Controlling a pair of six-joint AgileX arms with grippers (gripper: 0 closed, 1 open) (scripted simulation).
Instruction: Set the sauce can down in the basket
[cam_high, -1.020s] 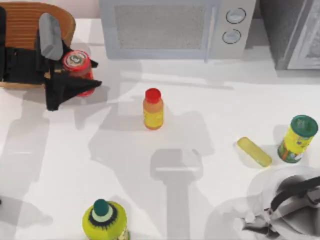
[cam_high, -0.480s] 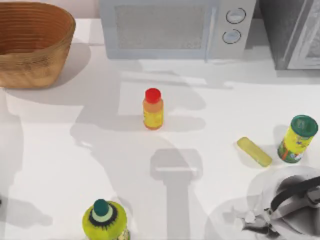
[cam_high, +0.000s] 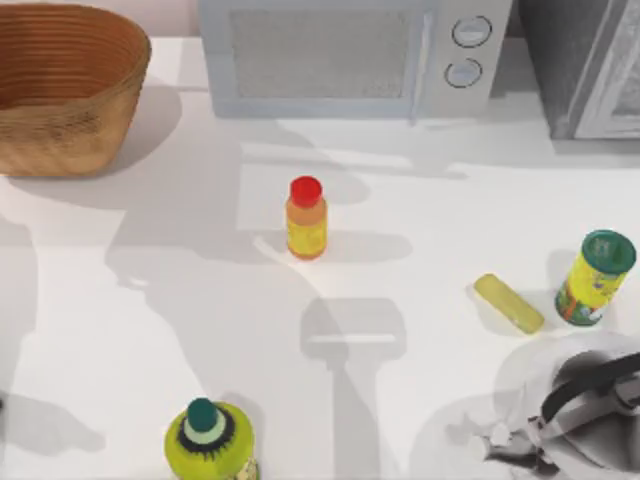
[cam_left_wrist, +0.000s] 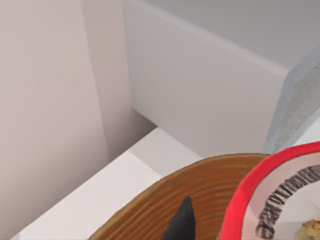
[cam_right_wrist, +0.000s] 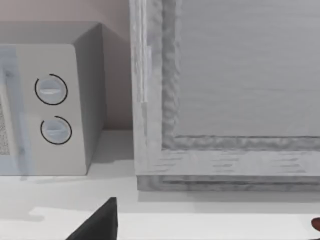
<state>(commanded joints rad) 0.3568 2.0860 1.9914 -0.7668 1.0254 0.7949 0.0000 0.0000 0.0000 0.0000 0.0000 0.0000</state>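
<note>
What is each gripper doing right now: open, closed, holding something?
Left gripper: cannot be told; the sauce can is close beside it, by the basket.
Right gripper: cannot be told; parked facing the microwave.

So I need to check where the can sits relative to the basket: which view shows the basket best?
The top view: part of the basket shows at the table's far left corner, ribbed sides and open mouth. The left wrist view shows part of its rim beside the sauce can, with a dark fingertip.
</note>
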